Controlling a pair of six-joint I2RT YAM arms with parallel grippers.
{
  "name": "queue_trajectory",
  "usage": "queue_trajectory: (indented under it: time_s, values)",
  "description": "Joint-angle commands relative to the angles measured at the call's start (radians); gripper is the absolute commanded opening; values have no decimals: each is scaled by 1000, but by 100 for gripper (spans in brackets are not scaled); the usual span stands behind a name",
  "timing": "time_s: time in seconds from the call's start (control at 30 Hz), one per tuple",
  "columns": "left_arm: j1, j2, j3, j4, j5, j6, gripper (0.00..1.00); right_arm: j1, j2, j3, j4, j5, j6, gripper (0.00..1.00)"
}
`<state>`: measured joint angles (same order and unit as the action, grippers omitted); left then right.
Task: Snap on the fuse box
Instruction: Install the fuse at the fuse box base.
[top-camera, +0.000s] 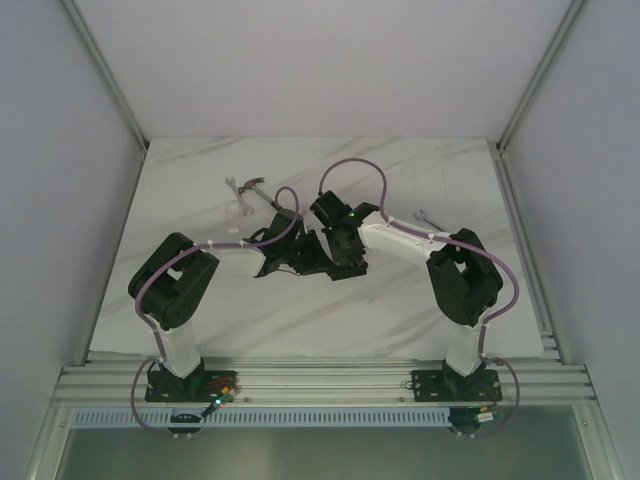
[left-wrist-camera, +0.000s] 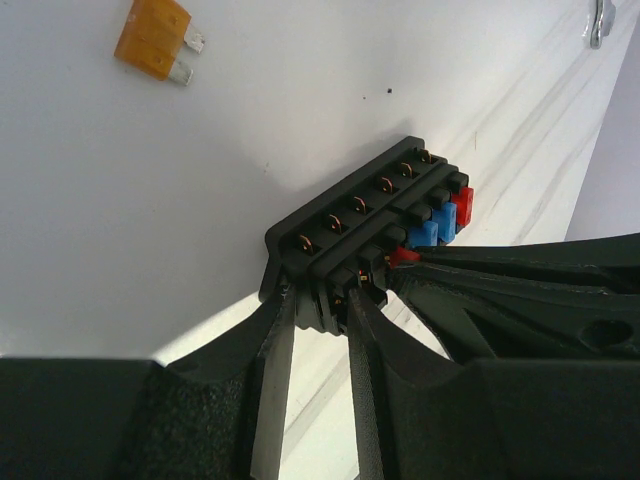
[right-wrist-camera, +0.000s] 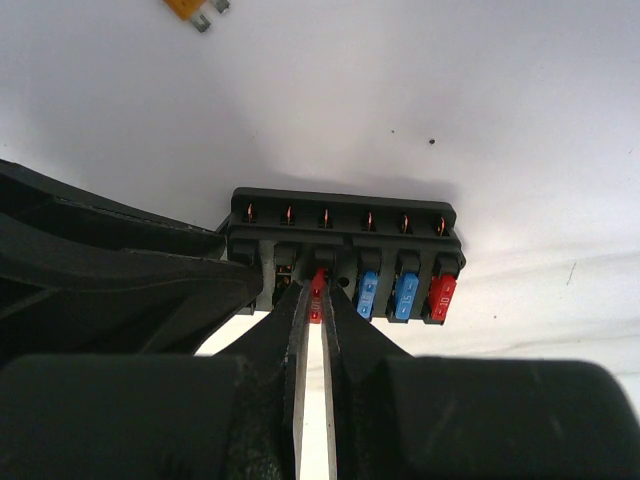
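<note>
The fuse box (left-wrist-camera: 370, 215) is a black block held just above the white table, with two blue fuses (right-wrist-camera: 368, 293) and a red fuse (right-wrist-camera: 442, 296) seated in its front row. My left gripper (left-wrist-camera: 322, 300) is shut on the box's left end. My right gripper (right-wrist-camera: 316, 300) is shut on a small red fuse (right-wrist-camera: 317, 290) whose top sits in a slot left of the blue ones. One slot further left shows bare contacts. In the top view both grippers (top-camera: 318, 262) meet over the table's middle and the box is partly hidden by them.
A loose orange fuse (left-wrist-camera: 152, 38) lies on the table beyond the box. A hammer (top-camera: 262, 192) and a wrench (top-camera: 235, 183) lie behind the left arm. Another small wrench (top-camera: 425, 215) lies at the back right. White walls enclose the table.
</note>
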<state>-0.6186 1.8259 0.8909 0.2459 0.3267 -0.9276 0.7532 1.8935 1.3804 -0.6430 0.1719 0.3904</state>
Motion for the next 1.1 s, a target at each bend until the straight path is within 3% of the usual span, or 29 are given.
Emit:
queue_trajectory:
  time_s: [0.0,0.57,1.07]
  values:
    - [3,49,-24,-119,-84,30,36,-5,58,-80,-122,-20,-21,0]
    - [16,69,-44,-103,-72,15,33,-5,115,-141,-109,-17,-32,0]
    - [20,70,-51,-103,-69,15,33,-19,47,-112,-139,3,-26,0]
